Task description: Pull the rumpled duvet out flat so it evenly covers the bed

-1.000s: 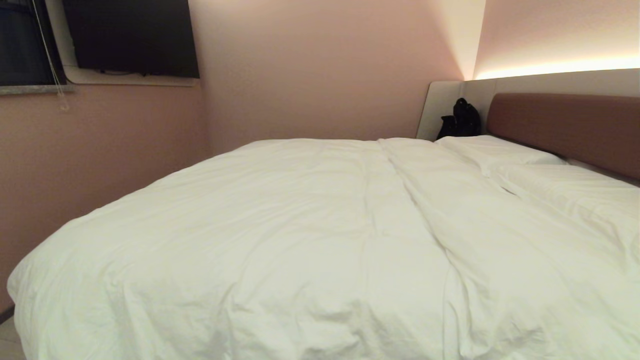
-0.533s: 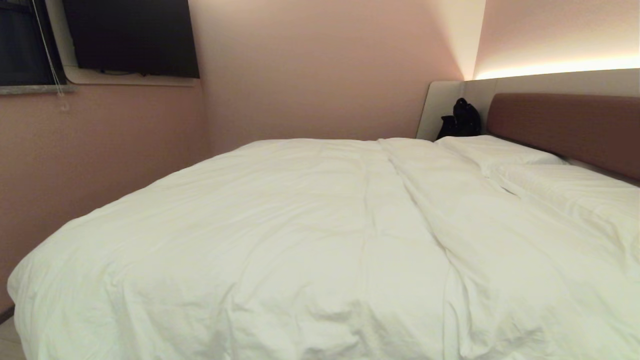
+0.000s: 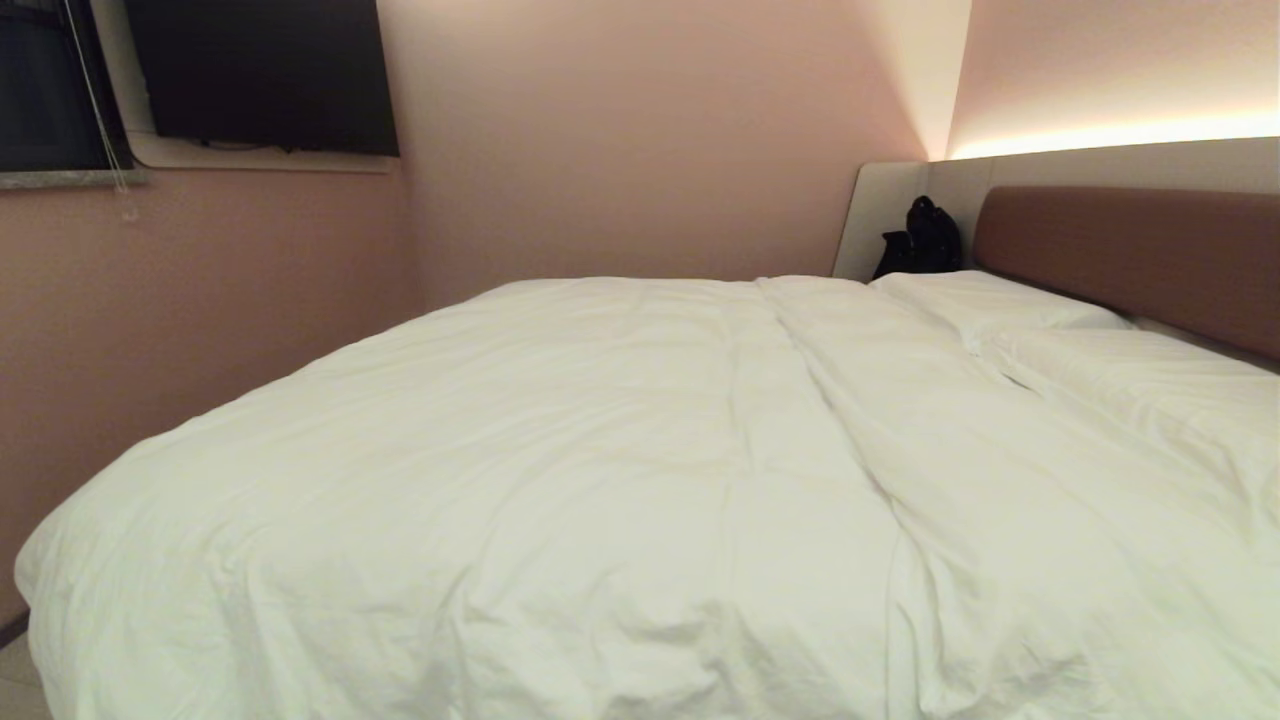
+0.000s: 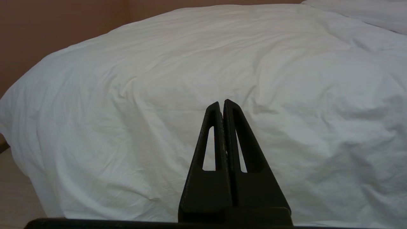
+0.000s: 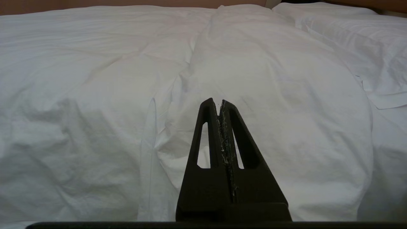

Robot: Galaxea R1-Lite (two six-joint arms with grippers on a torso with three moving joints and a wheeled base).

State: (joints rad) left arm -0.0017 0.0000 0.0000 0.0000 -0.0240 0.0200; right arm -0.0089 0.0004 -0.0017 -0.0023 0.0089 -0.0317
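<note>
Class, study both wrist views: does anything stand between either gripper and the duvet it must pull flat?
Nothing visible does. The left gripper and right gripper, jaws shut, each face the duvet directly, with only open space between. The pillows lie farther off by the headboard.

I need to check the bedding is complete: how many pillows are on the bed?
2. One pillow lies in the far corner by the dark bag; the other pillow lies nearer, along the headboard. The duvet could hide more.

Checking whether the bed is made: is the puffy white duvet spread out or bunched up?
Spread out. The puffy white duvet covers the bed to its near edge and left corner, with wrinkles and one long fold ridge remaining.
</note>
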